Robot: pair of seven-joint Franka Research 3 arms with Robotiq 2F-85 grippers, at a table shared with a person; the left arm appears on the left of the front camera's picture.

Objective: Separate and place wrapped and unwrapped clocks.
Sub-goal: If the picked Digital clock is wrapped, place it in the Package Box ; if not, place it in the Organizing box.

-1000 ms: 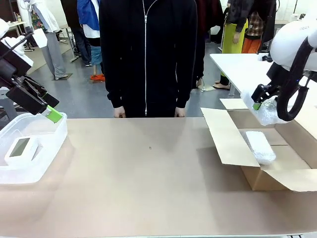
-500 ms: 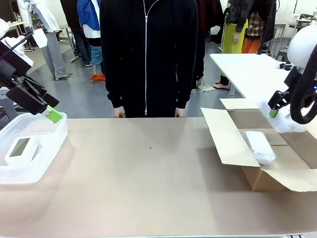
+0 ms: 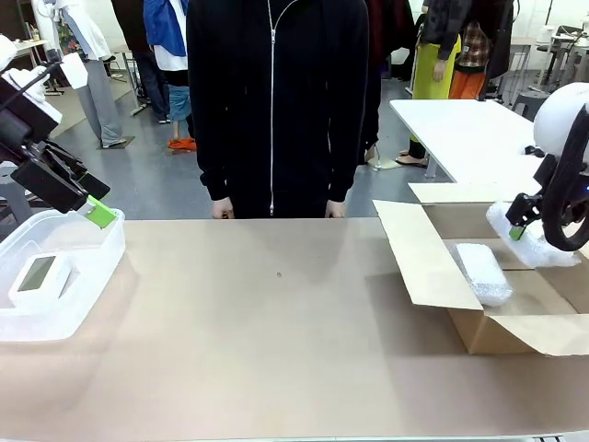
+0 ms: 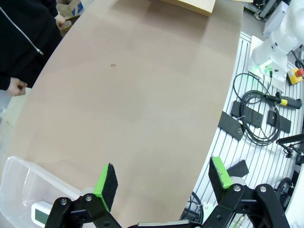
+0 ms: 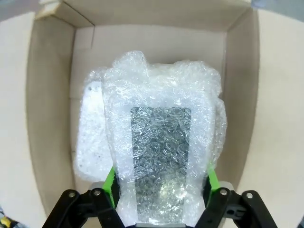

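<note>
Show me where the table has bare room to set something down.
Bare: the brown table between the clear bin and the cardboard box. Crowded: the box, one wrapped clock inside and the right gripper holding another wrapped clock above it.

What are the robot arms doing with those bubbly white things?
They are sorting clocks. The right gripper is shut on a bubble-wrapped clock and holds it over the open cardboard box, where another wrapped clock already lies. The bare clock sits in the clear plastic bin on the other side. The left gripper hangs open above that bin, holding nothing. A person in black stands at the far side, hands at the table edge.
</note>
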